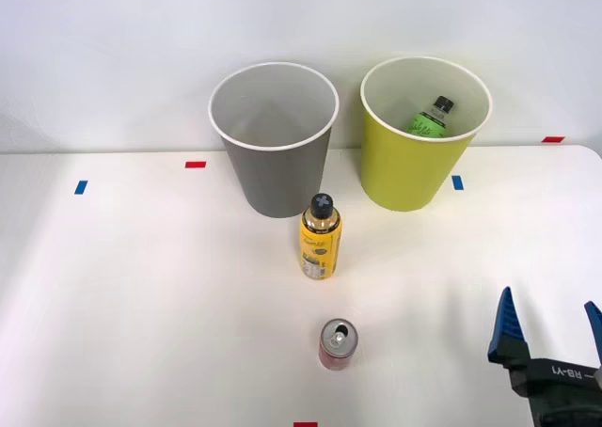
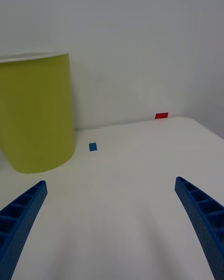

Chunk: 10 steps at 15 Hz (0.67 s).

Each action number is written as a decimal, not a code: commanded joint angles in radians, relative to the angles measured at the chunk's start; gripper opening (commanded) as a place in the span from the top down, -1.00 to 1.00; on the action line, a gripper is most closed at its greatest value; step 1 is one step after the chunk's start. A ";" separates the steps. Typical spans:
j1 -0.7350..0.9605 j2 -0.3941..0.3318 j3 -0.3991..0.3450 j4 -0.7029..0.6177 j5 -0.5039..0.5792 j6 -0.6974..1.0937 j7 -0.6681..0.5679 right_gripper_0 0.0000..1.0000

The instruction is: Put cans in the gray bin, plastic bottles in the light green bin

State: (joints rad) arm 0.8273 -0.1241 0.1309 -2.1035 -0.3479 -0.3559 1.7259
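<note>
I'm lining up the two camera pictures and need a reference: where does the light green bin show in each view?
Front view: the light green bin stands at the table's far edge, upper right of centre, right of the gray bin.
Right wrist view: it is at the left edge, beyond the open right gripper.
Shared landmark: the blue tape mark beside the bin's base.

Bottle (image 1: pixel 320 238) before gray bin (image 1: pixel 274 143); can (image 1: pixel 337 343) nearer.

A lab: tape marks (image 1: pixel 195 165) on a bare white table (image 1: pixel 141 286).
</note>
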 commanded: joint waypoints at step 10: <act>0.032 0.104 -0.004 0.229 0.317 -0.293 -0.273 -0.88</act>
State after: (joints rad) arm 0.8787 -0.0177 0.1239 -1.9768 -0.0386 -0.5340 1.4582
